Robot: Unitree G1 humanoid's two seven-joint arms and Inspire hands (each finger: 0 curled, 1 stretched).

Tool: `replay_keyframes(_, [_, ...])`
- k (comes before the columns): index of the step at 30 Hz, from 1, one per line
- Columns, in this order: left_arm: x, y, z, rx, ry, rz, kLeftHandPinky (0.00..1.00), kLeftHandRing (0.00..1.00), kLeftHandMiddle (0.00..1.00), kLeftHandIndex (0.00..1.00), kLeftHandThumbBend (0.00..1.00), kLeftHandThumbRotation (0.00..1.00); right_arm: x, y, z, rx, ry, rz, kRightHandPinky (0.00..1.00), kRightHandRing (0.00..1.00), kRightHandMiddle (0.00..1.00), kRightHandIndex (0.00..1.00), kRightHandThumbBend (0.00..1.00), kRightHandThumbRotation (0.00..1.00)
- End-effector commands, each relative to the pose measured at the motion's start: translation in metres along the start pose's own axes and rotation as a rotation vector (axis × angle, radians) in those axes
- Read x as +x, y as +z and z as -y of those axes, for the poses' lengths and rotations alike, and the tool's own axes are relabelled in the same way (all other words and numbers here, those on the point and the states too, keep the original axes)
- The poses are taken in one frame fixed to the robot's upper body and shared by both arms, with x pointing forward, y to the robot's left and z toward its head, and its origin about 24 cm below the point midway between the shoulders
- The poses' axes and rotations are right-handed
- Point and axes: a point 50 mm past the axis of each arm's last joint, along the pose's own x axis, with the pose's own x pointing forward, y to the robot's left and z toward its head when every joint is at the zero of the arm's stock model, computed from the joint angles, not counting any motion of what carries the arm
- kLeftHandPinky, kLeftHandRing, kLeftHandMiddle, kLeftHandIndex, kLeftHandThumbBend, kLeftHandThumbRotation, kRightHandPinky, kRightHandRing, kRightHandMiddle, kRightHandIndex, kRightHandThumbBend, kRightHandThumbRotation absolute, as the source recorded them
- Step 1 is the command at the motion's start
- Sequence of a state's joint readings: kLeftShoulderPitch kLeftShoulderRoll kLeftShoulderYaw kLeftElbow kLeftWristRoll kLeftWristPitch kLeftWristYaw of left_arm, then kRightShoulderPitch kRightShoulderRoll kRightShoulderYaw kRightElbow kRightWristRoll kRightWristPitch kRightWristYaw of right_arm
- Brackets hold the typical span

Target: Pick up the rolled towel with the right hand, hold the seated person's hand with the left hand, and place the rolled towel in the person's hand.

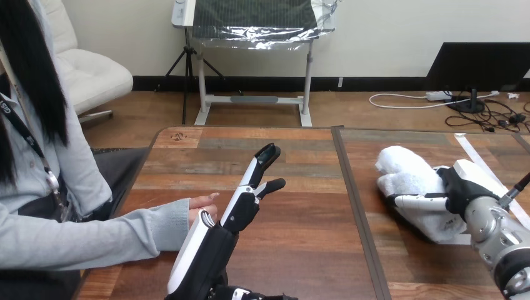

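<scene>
Plainly, on the left hand (240, 211), just left of the frame's centre, the fingers (265, 156) stand straight and point toward the upper middle, with the thumb out to the right. They grip nothing. That open pose reads as an approach made ready to take the person's hand (204, 202), which is immediately to the left, its fingertips showing at the robot's wrist; whether the two touch I cannot tell. At the right of the frame, the right hand (461, 187) has its fingers (412, 202) curled across the near side of the rolled towel (406, 169), a wrapping hold that suits a soft, bulky roll. The towel appears to rest on the table at mid-right, well apart from the person's hand. By my judgement the pickup is under way, and both the holding and the hand-over are not yet done.
</scene>
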State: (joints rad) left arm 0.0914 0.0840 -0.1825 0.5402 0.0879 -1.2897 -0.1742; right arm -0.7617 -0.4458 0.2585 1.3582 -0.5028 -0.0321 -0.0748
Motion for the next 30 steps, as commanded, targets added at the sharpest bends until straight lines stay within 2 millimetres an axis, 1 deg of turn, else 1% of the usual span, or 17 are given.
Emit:
replay_keyframes(1, [0.0126,0.0059,-0.0048,0.009,0.015,0.071,0.88,1.0,1.0,1.0,1.0,0.74,-0.0044,0.0017,-0.0352,0.065,0.101,-0.004,0.57,0.66,0.72,0.79,0.83,0.34])
replay_keyframes(3, [0.0131,0.0057,-0.0051,0.007,0.012,0.071,0.89,1.0,1.0,1.0,1.0,0.74,-0.0043,0.0015,-0.0347,0.103,0.098,-0.009,0.54,0.63,0.7,0.77,0.83,0.27])
replay_keyframes(4, [0.0132,0.0057,-0.0052,0.007,0.012,0.071,0.89,1.0,1.0,1.0,1.0,0.73,-0.0043,0.0014,-0.0346,0.113,0.097,-0.01,0.51,0.6,0.68,0.75,0.82,0.21])
replay_keyframes(5, [0.0133,0.0058,-0.0056,0.013,0.012,0.071,0.89,1.0,1.0,1.0,1.0,0.73,-0.0044,0.0011,-0.0344,0.14,0.092,-0.008,0.51,0.6,0.68,0.75,0.82,0.21])
replay_keyframes(6, [0.0133,0.0058,-0.0059,0.018,0.012,0.071,0.89,1.0,1.0,1.0,1.0,0.74,-0.0044,0.0009,-0.0343,0.157,0.088,-0.006,0.47,0.57,0.66,0.72,0.82,0.13])
replay_keyframes(10, [0.0135,0.0058,-0.0065,0.023,0.012,0.07,0.89,1.0,1.0,1.0,1.0,0.74,-0.0049,0.0,-0.0339,0.222,0.072,0.005,0.42,0.53,0.62,0.67,0.82,0.05])
replay_keyframes(14, [0.0128,0.0053,-0.0074,0.029,0.01,0.066,0.88,1.0,1.0,1.0,1.0,0.75,-0.0053,0.0004,-0.0331,0.267,0.05,0.03,0.37,0.5,0.6,0.62,0.81,0.02])
replay_keyframes(17, [0.0124,0.005,-0.0084,0.04,0.005,0.06,0.88,0.99,1.0,1.0,1.0,0.75,-0.0056,0.0012,-0.0323,0.292,0.037,0.049,0.38,0.51,0.6,0.59,0.81,0.01])
replay_keyframes(23, [0.0124,0.0046,-0.0106,0.068,-0.019,0.048,0.8,0.95,1.0,1.0,1.0,0.78,-0.0058,0.0028,-0.0308,0.384,0.028,0.071,0.43,0.55,0.59,0.55,0.81,0.0])
replay_keyframes(26, [0.0126,0.0044,-0.0112,0.075,-0.027,0.046,0.78,0.94,1.0,1.0,1.0,0.78,-0.0058,0.0038,-0.0301,0.418,0.022,0.079,0.43,0.54,0.59,0.55,0.81,0.0])
replay_keyframes(30, [0.0123,0.004,-0.0117,0.074,-0.037,0.041,0.75,0.93,0.99,1.0,1.0,0.76,-0.0061,0.006,-0.0286,0.469,0.007,0.101,0.39,0.5,0.56,0.54,0.81,0.0])
